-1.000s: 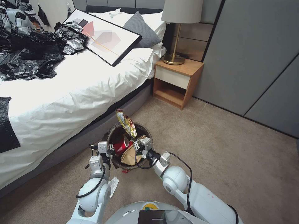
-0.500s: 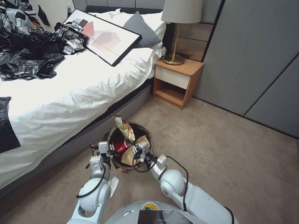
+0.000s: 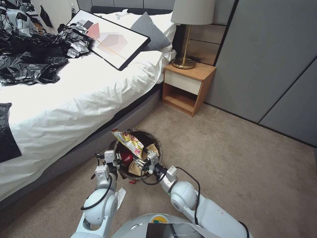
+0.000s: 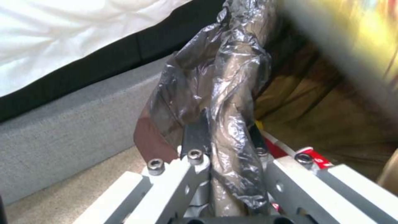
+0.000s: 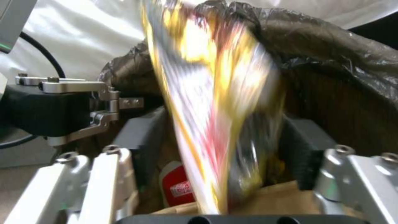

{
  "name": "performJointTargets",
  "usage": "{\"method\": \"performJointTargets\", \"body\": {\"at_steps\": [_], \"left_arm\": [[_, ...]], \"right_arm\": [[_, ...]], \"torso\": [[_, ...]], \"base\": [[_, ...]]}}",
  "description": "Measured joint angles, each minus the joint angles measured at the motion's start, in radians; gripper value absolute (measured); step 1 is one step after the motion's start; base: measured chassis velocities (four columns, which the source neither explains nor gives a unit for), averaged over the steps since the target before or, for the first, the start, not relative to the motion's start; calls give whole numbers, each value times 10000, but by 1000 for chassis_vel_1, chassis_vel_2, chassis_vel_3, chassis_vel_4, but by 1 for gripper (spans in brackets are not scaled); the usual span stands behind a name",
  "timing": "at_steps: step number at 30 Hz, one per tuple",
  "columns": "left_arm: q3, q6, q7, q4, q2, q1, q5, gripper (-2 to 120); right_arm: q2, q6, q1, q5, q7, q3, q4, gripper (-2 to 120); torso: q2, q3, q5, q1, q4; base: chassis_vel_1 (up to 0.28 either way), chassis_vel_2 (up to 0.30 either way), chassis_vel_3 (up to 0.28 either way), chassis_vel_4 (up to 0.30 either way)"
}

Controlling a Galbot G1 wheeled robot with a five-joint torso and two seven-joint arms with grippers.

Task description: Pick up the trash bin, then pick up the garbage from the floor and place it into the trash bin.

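Right gripper (image 3: 138, 162): poised over the near edge of the trash bin's mouth; in the right wrist view its jaws stand spread, with the snack wrapper (image 5: 215, 102) passing between them, apparently loose and no longer pinched.
Snack wrapper: gold and yellow, blurred in the right wrist view; in the head view it is seen tilted over the bin's opening, leaning toward the bed side.
Left gripper (image 4: 226, 155): clamped on the bin's rim and dark liner at the robot's left side, so that the bin is kept gripped.
Trash bin (image 3: 152, 138): in front of the robot, just beside the bed frame (image 3: 99, 138); a red cup (image 3: 126, 157) and a tan paper bag (image 3: 136, 168) are seen already inside.
Step in hand: judged to be the release of the wrapper into the bin.
Remaining litter: a white tissue (image 3: 120, 195) lies on the carpet beside the left arm; a small red scrap (image 3: 132, 181) lies at the bin's foot.
Next move calls for: a clear withdrawal of the right gripper without dragging the wrapper out.
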Motion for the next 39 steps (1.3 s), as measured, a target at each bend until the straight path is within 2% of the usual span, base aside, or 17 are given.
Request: {"method": "performJointTargets", "body": {"at_steps": [1, 3, 5, 6, 9, 34, 39], "left_arm": [[4, 3, -1, 0, -6, -1, 0, 3], [8, 5, 0, 0, -11, -2, -1, 3], [15, 17, -1, 3, -25, -4, 0, 3], [15, 17, -1, 3, -25, -4, 0, 3], [-18, 41, 0, 6, -28, -20, -9, 3], [-23, 256, -87, 38, 2, -40, -215, 3], [-79, 256, -99, 29, 56, -24, -293, 3]], "right_arm": [[1, 2, -14, -24, -7, 2, 0, 70], [1, 3, -22, -35, -12, 3, 0, 72], [-8, 7, -40, -63, -26, 18, 0, 86], [-8, 7, -40, -63, -26, 18, 0, 86], [-43, 15, -73, -92, -43, 45, 3, 97], [-296, 293, -346, -627, -288, 504, 496, 100], [-415, 508, -459, -1037, -410, 862, 965, 100]], "torso": [[0, 0, 0, 0, 0], [0, 0, 1, 0, 0], [0, 0, 0, 0, 0], [0, 0, 0, 0, 0], [0, 0, 0, 0, 0], [0, 0, 1, 0, 0], [1, 0, 0, 0, 0]], "base": [[0, 0, 0, 0], [0, 0, 0, 0], [0, 0, 0, 0], [0, 0, 0, 0], [0, 0, 0, 0], [0, 0, 0, 0], [0, 0, 0, 0]]}}
